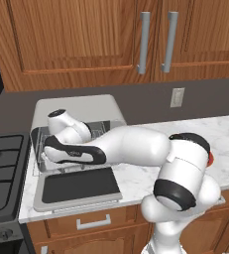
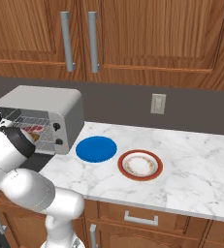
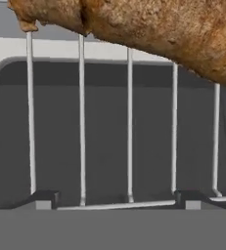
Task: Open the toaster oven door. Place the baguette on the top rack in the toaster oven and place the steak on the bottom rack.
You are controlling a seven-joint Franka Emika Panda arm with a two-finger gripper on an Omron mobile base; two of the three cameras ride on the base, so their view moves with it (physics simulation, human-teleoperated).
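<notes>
The pincer (image 3: 117, 202) has its two small dark tips standing well apart at the foot of the hand view, with nothing between them, so I read it as open and empty

Just beyond the tips lies a silver wire rack of thin parallel bars (image 3: 129, 146), and across the far end of those bars lies the baguette, a rough brown crusty bread stick (image 3: 158, 24). It touches the bars and is clear of the tips. Whether this is the upper or the lower rack I cannot tell from here

Around the rack is the light grey rounded toaster oven (image 1: 81, 106), and from the left base view the white arm's hand is reaching into its mouth. The grey-framed door with the dark glass window (image 1: 79, 186) hangs fully down and flat in front. From the right base view a small red patch shows among the wires inside, probably the steak (image 2: 36, 129); its rack is unclear too

On the white marble counter (image 2: 191, 160) beside the oven are a round blue plate (image 2: 96, 148) and a red-rimmed patterned plate (image 2: 140, 164), both bare

Handling, as a judgement: the bread looks light and stiff, with a coarse crust that should give good grip but may crumble under a hard squeeze. If it needs moving, take it across its middle so it stays level and does not tip between the bars
</notes>
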